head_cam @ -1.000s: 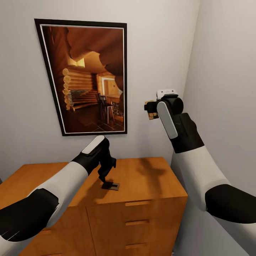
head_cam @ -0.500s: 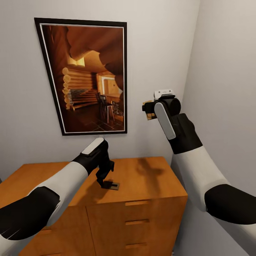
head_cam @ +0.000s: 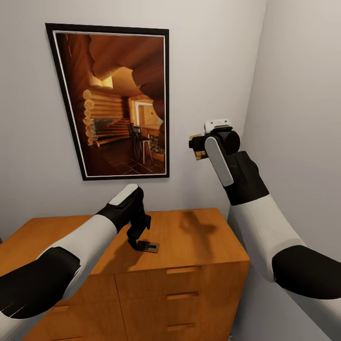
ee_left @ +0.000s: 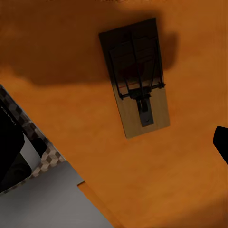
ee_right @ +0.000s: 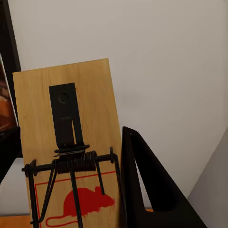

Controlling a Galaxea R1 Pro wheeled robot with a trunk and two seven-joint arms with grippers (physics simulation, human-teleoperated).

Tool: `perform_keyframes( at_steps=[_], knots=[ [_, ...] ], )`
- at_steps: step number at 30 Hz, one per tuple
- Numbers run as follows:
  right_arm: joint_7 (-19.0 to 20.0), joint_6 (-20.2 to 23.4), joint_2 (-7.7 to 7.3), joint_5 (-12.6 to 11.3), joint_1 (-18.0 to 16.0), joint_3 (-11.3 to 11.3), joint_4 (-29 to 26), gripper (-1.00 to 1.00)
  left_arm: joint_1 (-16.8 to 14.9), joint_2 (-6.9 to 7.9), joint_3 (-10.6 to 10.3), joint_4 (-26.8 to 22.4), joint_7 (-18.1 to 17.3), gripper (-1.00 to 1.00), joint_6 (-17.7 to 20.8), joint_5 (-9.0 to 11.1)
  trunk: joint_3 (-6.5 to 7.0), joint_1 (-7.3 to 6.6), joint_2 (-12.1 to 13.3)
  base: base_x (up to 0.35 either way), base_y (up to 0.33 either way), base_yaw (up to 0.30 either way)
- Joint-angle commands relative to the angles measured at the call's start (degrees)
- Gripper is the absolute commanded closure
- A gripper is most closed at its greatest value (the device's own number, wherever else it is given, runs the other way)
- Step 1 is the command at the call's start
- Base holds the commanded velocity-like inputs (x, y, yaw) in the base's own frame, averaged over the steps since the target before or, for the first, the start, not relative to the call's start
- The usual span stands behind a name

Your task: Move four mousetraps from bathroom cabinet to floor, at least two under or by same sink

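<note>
Lowered slightly, my left gripper [head_cam: 137, 242] hangs spread just above a mousetrap [head_cam: 148, 247] on the cabinet [head_cam: 199, 237]; my right gripper [head_cam: 198, 144] pinches another mousetrap [ee_right: 71, 161].

Two mousetraps: one lying flat on the cabinet top [head_cam: 148, 246], one held up in the air near the wall [head_cam: 197, 147]. One orange-brown cabinet [head_cam: 199, 237], with five drawer handles in view on its front. One framed log-cabin picture [head_cam: 113, 99] on the wall. Two robot arms, each ending in one gripper: left [head_cam: 137, 240], right [head_cam: 201, 146].
</note>
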Motion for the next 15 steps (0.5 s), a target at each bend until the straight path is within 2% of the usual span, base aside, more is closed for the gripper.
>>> perform_keyframes(
  at_steps=[1, 7, 15],
  knots=[
    [-0.7, 0.1, 0.01, -0.7, -0.1, 0.1, 0.0, 1.00, -0.1, 0.06, -0.4, 0.0, 0.2, -1.00, 0.3, 0.3, -0.08, 0.01, -0.1, 0.000, 0.000, 0.000],
    [-0.7, 0.1, -0.02, -0.7, -0.1, 0.0, 0.0, 1.00, -0.3, -0.03, -0.4, 0.0, 0.1, -1.00, 0.0, 0.3, -0.98, 1.11, -2.1, 0.000, 0.000, 0.000],
    [-0.7, 0.1, -0.06, -0.7, 0.0, 0.0, 0.0, 1.00, -1.7, -0.08, -0.3, 0.0, -0.1, -1.00, -0.1, 0.2, -0.98, 1.11, -2.1, 0.000, 0.000, 0.000]
  ],
)
